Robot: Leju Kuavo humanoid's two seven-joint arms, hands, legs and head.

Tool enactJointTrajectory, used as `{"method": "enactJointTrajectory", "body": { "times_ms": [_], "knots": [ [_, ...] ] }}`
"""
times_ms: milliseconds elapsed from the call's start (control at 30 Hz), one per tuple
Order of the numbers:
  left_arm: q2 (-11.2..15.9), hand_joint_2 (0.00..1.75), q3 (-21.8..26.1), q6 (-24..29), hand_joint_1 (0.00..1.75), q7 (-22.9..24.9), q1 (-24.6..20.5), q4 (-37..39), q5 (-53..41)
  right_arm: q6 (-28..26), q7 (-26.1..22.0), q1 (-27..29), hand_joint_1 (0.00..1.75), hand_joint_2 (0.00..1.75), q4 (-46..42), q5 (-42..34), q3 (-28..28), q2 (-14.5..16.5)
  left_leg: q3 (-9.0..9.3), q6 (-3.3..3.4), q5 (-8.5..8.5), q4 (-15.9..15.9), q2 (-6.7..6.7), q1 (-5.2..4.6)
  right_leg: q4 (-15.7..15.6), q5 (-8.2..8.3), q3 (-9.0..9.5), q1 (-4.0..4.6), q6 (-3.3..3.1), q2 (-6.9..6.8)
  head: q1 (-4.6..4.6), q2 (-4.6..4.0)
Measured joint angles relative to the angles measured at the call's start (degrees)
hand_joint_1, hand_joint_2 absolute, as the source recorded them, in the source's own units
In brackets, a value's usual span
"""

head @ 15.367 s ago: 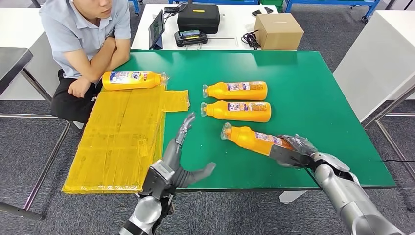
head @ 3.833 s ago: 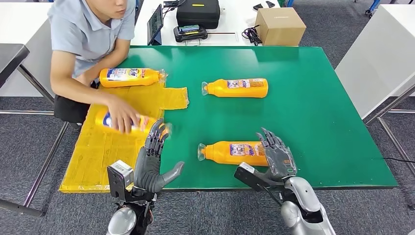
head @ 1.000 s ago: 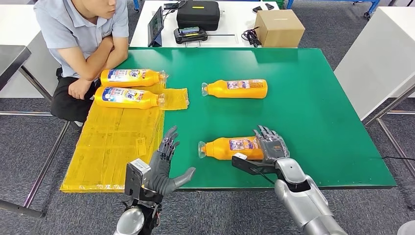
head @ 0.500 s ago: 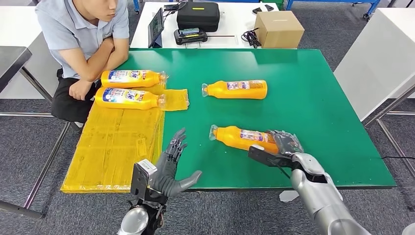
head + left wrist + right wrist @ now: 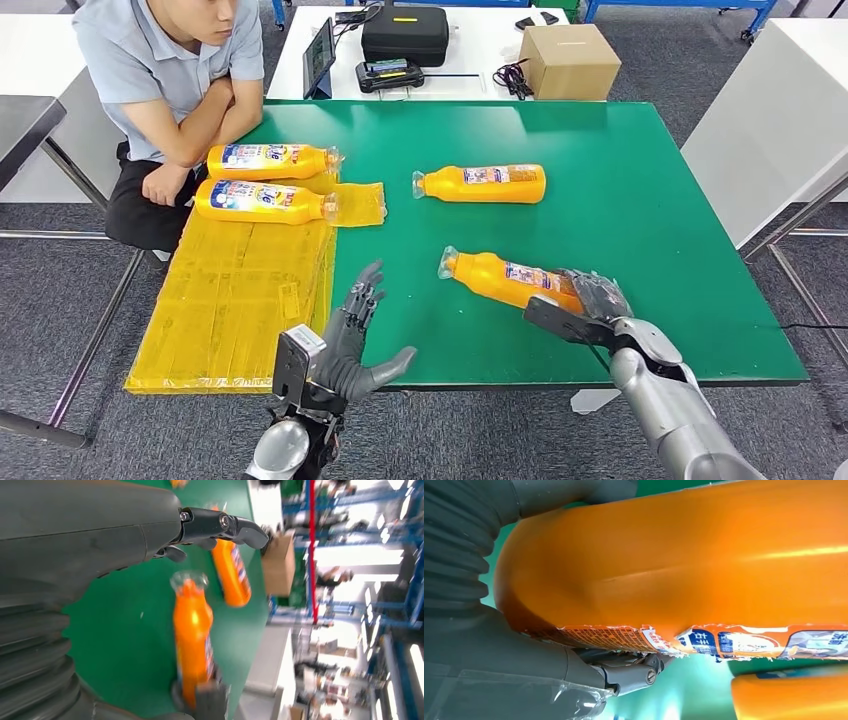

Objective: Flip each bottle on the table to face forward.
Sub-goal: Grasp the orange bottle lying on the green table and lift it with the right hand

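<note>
My right hand (image 5: 592, 300) grips the base end of an orange bottle (image 5: 500, 279) near the front of the green table (image 5: 660, 190). The bottle lies slanted, its cap pointing away and to the left. In the right wrist view the same bottle (image 5: 684, 560) is seen close up, its torn label facing the fingers (image 5: 626, 672). A second orange bottle (image 5: 482, 184) lies crosswise further back, label up. Two more bottles (image 5: 265, 160) (image 5: 262, 200) lie on the yellow mat (image 5: 235, 300). My left hand (image 5: 352, 335) hovers open at the table's front edge, holding nothing.
A person (image 5: 165, 90) sits at the table's far left corner with arms folded, beside the mat. Behind the green table stands a white table with a cardboard box (image 5: 570, 60), a black case (image 5: 405, 32) and a tablet (image 5: 321, 58).
My right hand has carried the near bottle right and away from the front edge, swinging it from crosswise to slanted. The left hand has barely shifted.
</note>
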Motion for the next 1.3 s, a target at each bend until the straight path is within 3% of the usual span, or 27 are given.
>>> {"method": "enactJointTrajectory", "body": {
  "times_ms": [100,300,733,833,967,1300],
  "knots": [
    [0.0,1.75,0.3,1.2,0.00,0.1,-0.6,0.2,5.4,2.6,-3.2,2.3,1.75,1.75,-3.8,-6.4,-1.1,0.7,-0.07,-0.04,-0.04,0.0,0.08,0.01,0.0,0.01,-0.02,0.01,-0.01,0.06,0.01,0.00],
    [-0.3,1.75,1.4,-0.2,0.00,-0.1,-1.8,3.5,16.9,6.5,-3.5,5.1,1.75,1.75,-11.2,-12.5,-1.1,3.0,-0.23,-0.09,-0.03,0.0,0.24,0.05,0.1,0.04,-0.26,0.03,-0.03,0.24,-0.01,0.00],
    [-0.5,1.75,2.2,-0.6,0.00,-0.4,-2.2,5.7,17.6,6.8,-3.3,6.3,1.75,1.75,-13.8,-13.3,-0.4,3.6,-0.62,-0.03,0.03,0.0,0.08,-0.03,0.1,0.03,-0.52,-0.04,-0.01,0.10,0.00,0.00],
    [-0.6,1.75,2.9,2.3,0.00,-0.7,-2.8,7.4,19.2,7.5,-4.5,6.0,1.75,1.75,-15.4,-14.7,0.5,3.9,-0.82,-0.02,0.03,0.0,0.08,-0.05,0.1,0.03,-0.71,-0.04,-0.01,0.10,-0.01,0.00],
    [-0.8,1.75,3.7,4.6,0.00,-2.9,-4.8,10.8,20.3,8.9,-5.2,4.3,1.75,1.75,-17.6,-17.9,2.5,5.5,-0.87,-0.03,0.04,0.0,0.11,-0.02,0.1,0.04,-0.81,-0.02,-0.01,0.10,-0.01,0.00],
    [-1.1,1.75,4.0,2.0,0.00,-2.6,-6.5,14.7,22.4,8.2,-7.0,3.1,1.75,1.75,-20.7,-22.9,5.9,11.3,-0.95,-0.04,0.05,0.0,0.09,-0.01,0.1,0.03,-0.90,-0.03,-0.01,0.10,0.01,0.00]
  ]
}}
